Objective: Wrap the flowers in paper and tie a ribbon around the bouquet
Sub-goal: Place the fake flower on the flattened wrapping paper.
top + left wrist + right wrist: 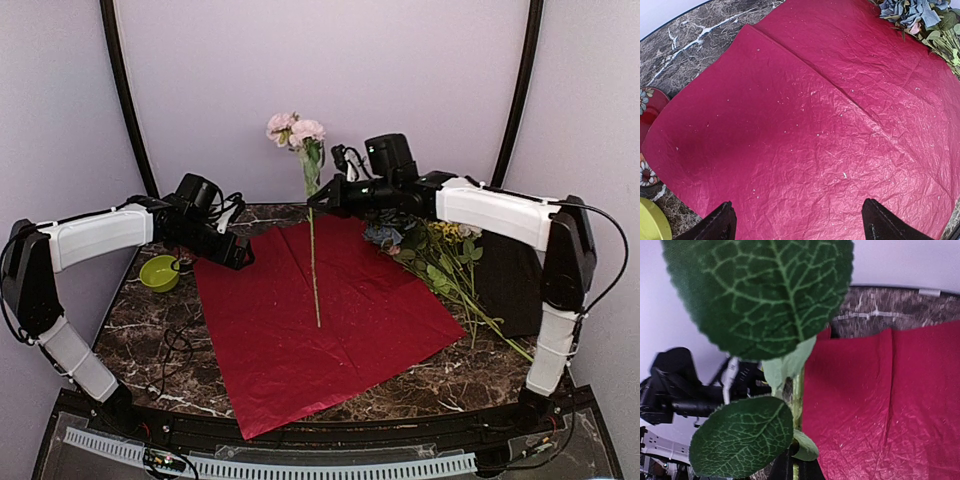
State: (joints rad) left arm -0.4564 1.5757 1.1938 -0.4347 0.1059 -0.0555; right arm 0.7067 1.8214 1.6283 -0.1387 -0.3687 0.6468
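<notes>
Paper [330,310]: big crinkled red sheet spread flat on the marble table [135,330], with one long crease and small white flecks. Most of the flowers [440,260] lie heaped off its right edge, with the blue hydrangea [382,235] at the sheet's edge. One pink rose stem [313,260] stands upright over the sheet's middle, right gripper [322,198] clamped tight on it just under the leaves. Left gripper [799,227] hovers over the sheet's left part, fingers [720,225] spread wide, holding nothing.
</notes>
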